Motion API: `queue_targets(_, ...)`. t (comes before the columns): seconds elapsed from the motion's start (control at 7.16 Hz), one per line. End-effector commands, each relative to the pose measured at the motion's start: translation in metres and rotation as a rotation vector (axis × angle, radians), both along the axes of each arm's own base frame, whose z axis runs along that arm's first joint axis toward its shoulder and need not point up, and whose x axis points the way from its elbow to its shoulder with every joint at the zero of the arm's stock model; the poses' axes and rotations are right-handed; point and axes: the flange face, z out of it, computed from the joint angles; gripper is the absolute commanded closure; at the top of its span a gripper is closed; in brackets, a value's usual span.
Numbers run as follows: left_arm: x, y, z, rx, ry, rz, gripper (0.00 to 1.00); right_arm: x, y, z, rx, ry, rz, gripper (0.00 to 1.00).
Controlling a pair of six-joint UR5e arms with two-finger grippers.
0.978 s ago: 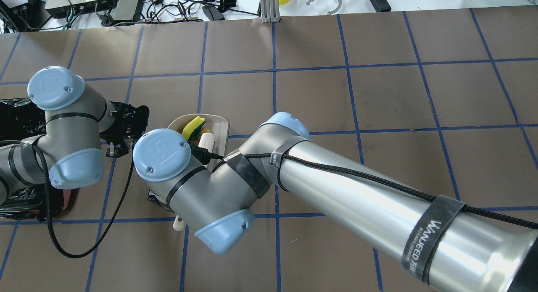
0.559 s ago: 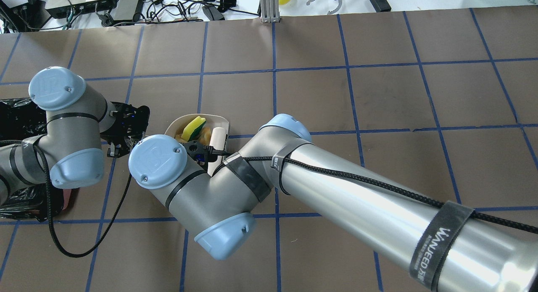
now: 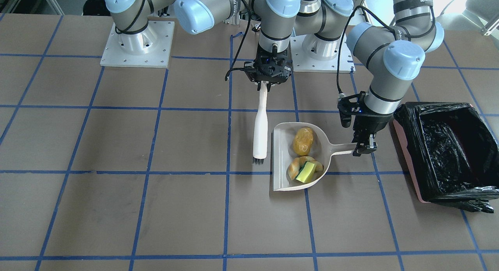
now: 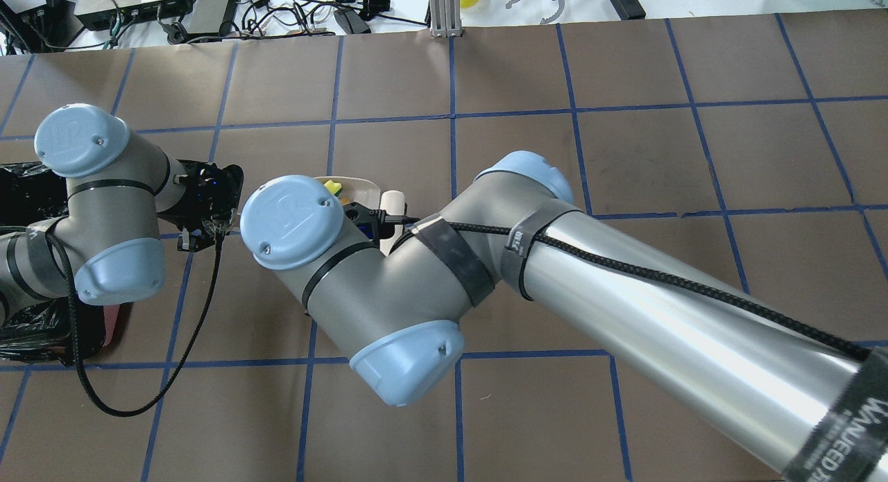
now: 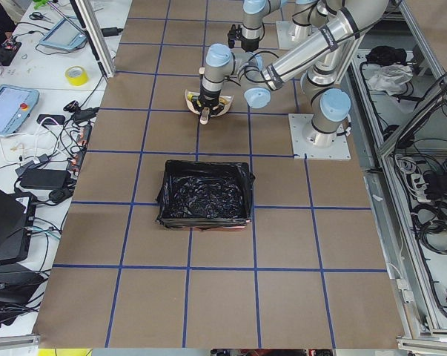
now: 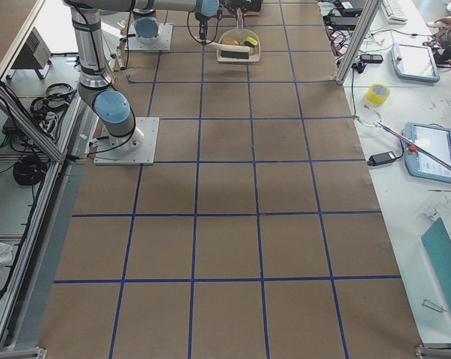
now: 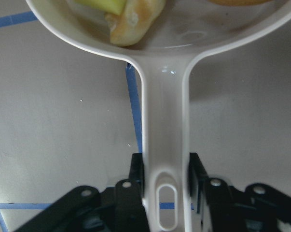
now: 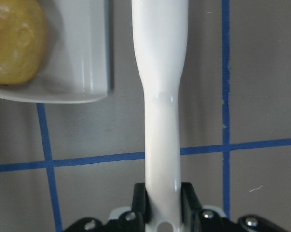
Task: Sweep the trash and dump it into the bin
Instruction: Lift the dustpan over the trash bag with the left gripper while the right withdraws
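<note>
The beige dustpan (image 3: 281,158) lies on the table and holds the trash: a golden-brown roll (image 3: 303,141), a tan bagel ring (image 3: 296,169) and a yellow-green sponge (image 3: 307,172) lying on the ring. My left gripper (image 3: 364,147) is shut on the dustpan's handle (image 7: 164,121). My right gripper (image 3: 266,84) is shut on a white brush (image 3: 260,126), which lies beside the pan's open side with its bristles above the table. The bin (image 3: 444,150), pink with a black bag, stands just past the left arm. In the overhead view my right arm hides most of the pan (image 4: 357,184).
The arm bases on their metal plates (image 3: 136,45) stand at the robot's side of the table. Blue tape lines grid the brown table (image 3: 117,208). Cables and gear lie past the table's far edge (image 4: 277,10).
My right arm has swung sideways and carried the brush from over the dustpan to the pan's side. The left arm has barely shifted and still holds the handle.
</note>
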Motion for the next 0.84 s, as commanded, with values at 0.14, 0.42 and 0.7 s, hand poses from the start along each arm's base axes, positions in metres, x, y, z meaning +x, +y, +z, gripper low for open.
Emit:
queue_targets(0.14,0.074,-0.037,0.064,0.068,0.099,0.023,1.00,-0.098,-0.075,0.034,0.005,0.004,0.076,1.00)
queue_targets(0.42,0.173,-0.027,0.092,0.027,0.282,0.150,1.00,-0.192,-0.138,0.035,0.012,0.020,0.141,1.00)
queue_targets(0.7,0.252,0.004,0.108,0.032,0.320,0.274,1.00,-0.309,-0.187,0.028,0.022,0.012,0.212,1.00)
